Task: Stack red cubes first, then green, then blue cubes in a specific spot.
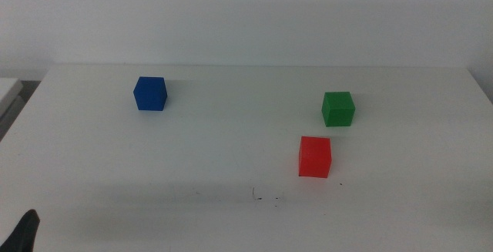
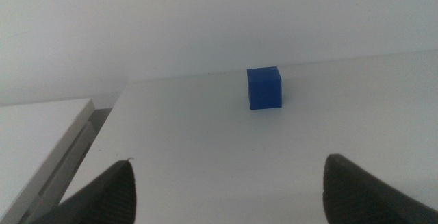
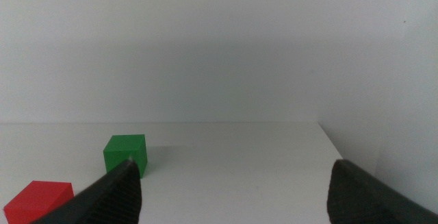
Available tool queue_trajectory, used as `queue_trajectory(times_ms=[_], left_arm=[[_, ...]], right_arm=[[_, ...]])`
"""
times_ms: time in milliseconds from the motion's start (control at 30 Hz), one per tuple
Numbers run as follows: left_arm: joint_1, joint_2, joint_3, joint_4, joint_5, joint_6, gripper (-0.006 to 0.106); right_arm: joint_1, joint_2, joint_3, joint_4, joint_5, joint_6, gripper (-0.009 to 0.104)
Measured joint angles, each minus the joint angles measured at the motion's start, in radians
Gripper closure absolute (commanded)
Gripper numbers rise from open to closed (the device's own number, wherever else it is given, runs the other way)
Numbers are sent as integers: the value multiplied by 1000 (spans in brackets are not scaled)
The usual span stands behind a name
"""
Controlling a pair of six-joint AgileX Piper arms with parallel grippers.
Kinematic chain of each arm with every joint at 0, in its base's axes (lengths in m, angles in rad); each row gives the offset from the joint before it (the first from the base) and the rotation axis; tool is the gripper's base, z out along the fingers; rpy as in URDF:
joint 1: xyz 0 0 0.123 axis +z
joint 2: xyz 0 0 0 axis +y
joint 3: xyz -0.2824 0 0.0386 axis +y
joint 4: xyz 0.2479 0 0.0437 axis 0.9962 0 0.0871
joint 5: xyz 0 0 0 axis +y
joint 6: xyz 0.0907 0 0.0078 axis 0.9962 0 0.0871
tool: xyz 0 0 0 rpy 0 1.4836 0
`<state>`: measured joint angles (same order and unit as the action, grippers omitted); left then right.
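Observation:
The red cube point(image 1: 315, 156) sits on the white table right of centre, with the green cube point(image 1: 338, 109) just behind it to the right. The blue cube point(image 1: 150, 93) sits far left at the back. The marked spot point(image 1: 266, 197), dark specks and a short line, lies near the front centre. My left gripper point(image 2: 229, 183) is open and empty, well short of the blue cube point(image 2: 264, 88); only its tip point(image 1: 25, 229) shows at the bottom left of the middle view. My right gripper point(image 3: 233, 183) is open and empty, with the green cube point(image 3: 125, 154) and red cube point(image 3: 40, 200) ahead of it.
The table's left edge point(image 2: 113, 114) drops to a lower white surface point(image 2: 41, 128). The table's far right corner point(image 3: 321, 125) shows in the right wrist view. A pale wall stands behind the table.

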<state>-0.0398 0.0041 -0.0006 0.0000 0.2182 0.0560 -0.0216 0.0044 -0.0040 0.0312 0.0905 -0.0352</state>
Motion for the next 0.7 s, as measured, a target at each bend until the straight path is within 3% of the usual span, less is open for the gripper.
queue_trajectory(times_ms=[433,700], left_arm=[[0,0,0,0,0,0,7],[0,0,0,0,0,2,7]], right_arm=[[0,0,0,2,-29,19,2],[-1,106,-62,39,-10,132,2]])
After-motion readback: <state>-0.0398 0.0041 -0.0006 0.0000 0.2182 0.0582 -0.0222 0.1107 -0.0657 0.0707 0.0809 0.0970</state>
